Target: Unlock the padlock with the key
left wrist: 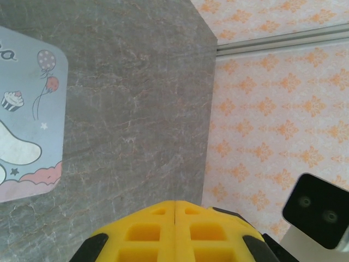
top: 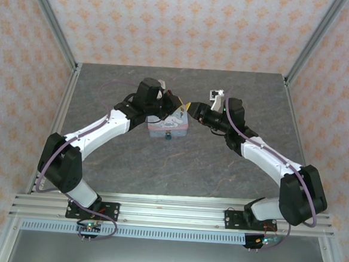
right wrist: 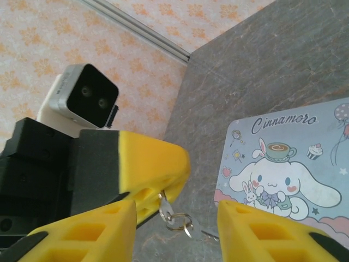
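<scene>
With yellow-fingered left gripper [left wrist: 174,206] pinched shut on small silver key and ring [right wrist: 173,216], centre that key between parted right gripper [right wrist: 175,210] jaws before closing, minding tiny dark teal padlock [top: 168,137] just nearside of both jaws, at pale blue cartoon tin [top: 166,125] edge

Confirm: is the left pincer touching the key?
Touching. The right wrist view shows the key gripped at its top by the shut left pincer, its ring hanging free below.

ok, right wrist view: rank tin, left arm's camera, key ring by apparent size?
1. tin, though cropped by the frame edge.
2. left arm's camera.
3. key ring, clearly smallest, even though it hangs close to the lens.
</scene>
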